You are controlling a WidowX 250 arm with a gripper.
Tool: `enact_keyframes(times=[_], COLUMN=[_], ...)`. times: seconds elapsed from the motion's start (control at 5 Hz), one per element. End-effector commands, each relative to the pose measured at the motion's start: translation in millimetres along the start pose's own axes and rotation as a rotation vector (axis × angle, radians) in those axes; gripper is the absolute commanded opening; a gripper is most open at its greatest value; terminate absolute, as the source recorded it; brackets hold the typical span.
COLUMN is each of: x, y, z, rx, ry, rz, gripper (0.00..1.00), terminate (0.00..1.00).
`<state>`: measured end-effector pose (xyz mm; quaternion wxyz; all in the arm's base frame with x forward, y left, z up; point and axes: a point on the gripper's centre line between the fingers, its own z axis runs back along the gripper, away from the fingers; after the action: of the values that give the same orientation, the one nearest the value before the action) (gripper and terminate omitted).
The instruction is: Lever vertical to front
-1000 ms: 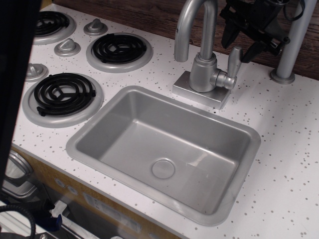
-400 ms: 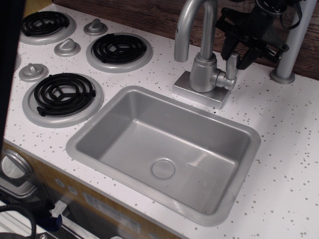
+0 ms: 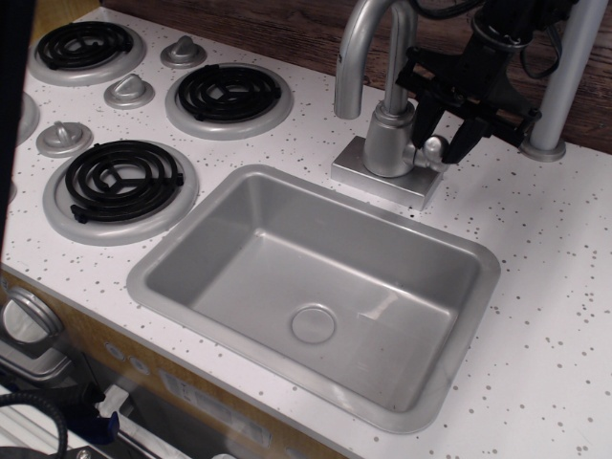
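Note:
The lever [image 3: 436, 147] is a short silver-grey handle on the right side of the tap's cylindrical body [image 3: 388, 134]. Only its stubby pivot and rounded tip show; the paddle is tipped forward, seen end-on between my fingers. My black gripper [image 3: 443, 134] has come down from above over the lever. One finger [image 3: 422, 120] stands between the lever and the tap body, and the other finger sits on the lever's right side. The jaws are apart and straddle the lever. I cannot tell whether either finger touches it.
The gooseneck spout [image 3: 359, 48] rises just left of the gripper. The grey sink [image 3: 449, 373] lies in front of the tap. A grey post [image 3: 559, 86] stands at the back right. Black burners [image 3: 122, 177] and round stove knobs [image 3: 129, 91] are at the left. A wooden wall runs behind.
My gripper has moved down and left from above and right of the lever until its fingers straddle it. The lever's paddle, visible before, is now covered.

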<state>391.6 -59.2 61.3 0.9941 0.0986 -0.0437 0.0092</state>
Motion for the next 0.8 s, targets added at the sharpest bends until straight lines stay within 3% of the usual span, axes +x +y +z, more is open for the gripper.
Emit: enact_keyframes(times=[0.0,0.6], x=[3.2,2.1], y=[3.9,3.8], z=[-2.7,-11.0], rx=[-0.043,-0.060], ry=[-0.038,-0.055], rz=[0.012,0.023], gripper=[0.00,0.00], terminate=[0.00,0.00])
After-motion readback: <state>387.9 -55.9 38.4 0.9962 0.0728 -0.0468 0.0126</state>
